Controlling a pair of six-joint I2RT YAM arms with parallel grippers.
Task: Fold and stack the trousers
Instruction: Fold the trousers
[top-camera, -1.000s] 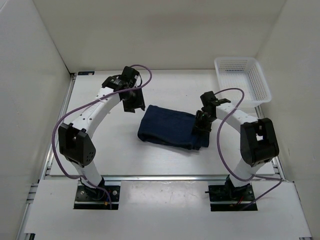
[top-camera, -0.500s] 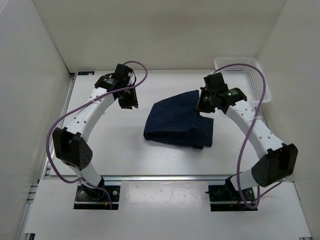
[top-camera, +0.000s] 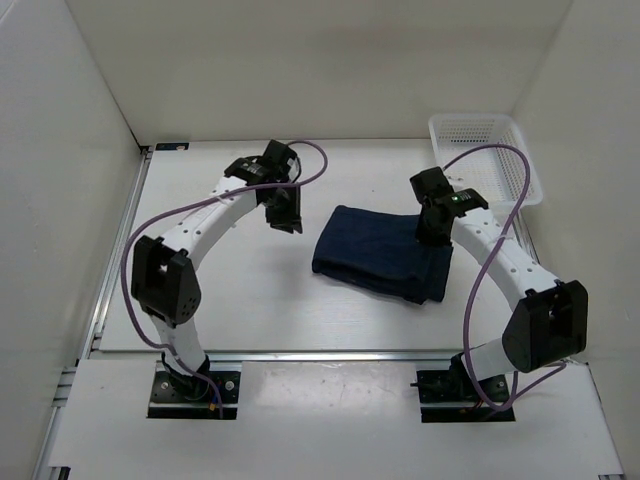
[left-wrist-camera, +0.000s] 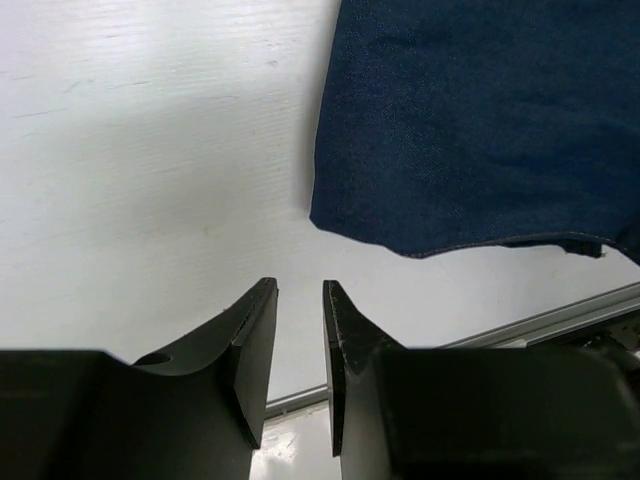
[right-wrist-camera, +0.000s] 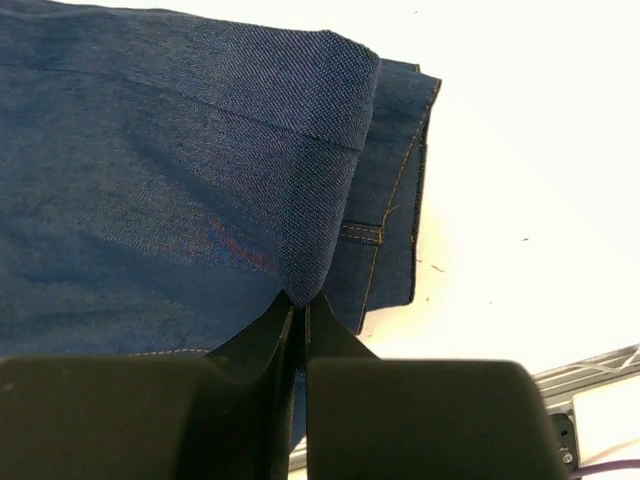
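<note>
The right gripper (right-wrist-camera: 297, 300), fingers pressed together, pinches a fold at the right edge of the trousers (right-wrist-camera: 150, 150). That layer should be laid flat and square before it is released. The left gripper (left-wrist-camera: 300, 286), narrowly parted and empty, hovers over the table (left-wrist-camera: 150, 150) just left of the folded bundle lying mid-table. The basket (top-camera: 485, 150) stands beyond.

i see a flat white table (top-camera: 230, 290). on it, a little right of centre, lies a pair of dark navy denim trousers (top-camera: 375, 250), folded into a rough rectangle. a white mesh basket (top-camera: 485, 160) sits in the far right corner, apart from the trousers.
</note>
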